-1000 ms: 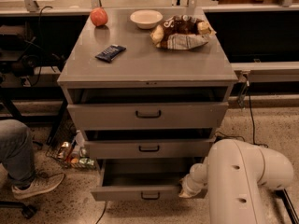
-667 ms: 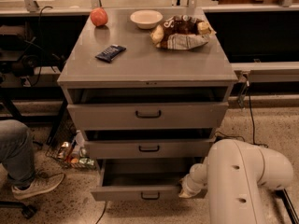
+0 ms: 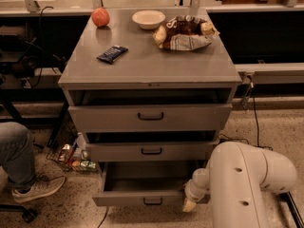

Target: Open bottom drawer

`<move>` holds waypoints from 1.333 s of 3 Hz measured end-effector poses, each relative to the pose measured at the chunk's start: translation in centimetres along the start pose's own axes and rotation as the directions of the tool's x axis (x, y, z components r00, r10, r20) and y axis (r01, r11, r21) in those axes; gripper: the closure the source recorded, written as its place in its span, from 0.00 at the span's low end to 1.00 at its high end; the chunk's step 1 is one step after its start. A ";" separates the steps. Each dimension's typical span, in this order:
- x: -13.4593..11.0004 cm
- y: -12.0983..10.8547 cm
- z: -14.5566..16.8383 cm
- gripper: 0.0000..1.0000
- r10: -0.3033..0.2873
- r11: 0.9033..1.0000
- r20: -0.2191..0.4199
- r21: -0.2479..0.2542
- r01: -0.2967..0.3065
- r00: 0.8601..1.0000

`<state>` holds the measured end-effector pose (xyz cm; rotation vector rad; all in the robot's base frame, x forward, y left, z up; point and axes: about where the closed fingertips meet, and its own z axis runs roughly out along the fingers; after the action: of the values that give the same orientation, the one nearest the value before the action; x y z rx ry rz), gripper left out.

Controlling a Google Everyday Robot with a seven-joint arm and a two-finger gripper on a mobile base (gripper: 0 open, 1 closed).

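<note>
The bottom drawer (image 3: 142, 197) is the slimmest gray front of the cabinet's three. It stands pulled well out, its dark inside showing, with a small black loop handle (image 3: 152, 202) at its centre. My gripper (image 3: 189, 204) shows as a pale tip at the drawer front's right end, below my white arm (image 3: 247, 184), which covers the drawer's right corner. The arm hides most of the gripper.
The gray cabinet (image 3: 151, 61) top holds an apple (image 3: 100, 17), a white bowl (image 3: 148, 19), a chip bag (image 3: 184, 32) and a dark snack bar (image 3: 112, 53). The two upper drawers are slightly out. A person's leg and shoe (image 3: 28, 184) are at left, with cans (image 3: 73, 158) by the cabinet.
</note>
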<state>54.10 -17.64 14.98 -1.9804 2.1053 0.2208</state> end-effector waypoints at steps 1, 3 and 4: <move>0.0 1.2 -0.1 0.00 -0.006 1.000 -0.028 0.002 0.006 1.000; -0.1 4.6 -1.0 0.02 0.001 1.000 -0.095 0.027 0.001 0.995; -0.2 5.8 -0.9 0.24 0.004 1.000 -0.102 0.017 -0.002 0.995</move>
<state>48.30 -17.29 15.59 -2.0194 2.1648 0.1038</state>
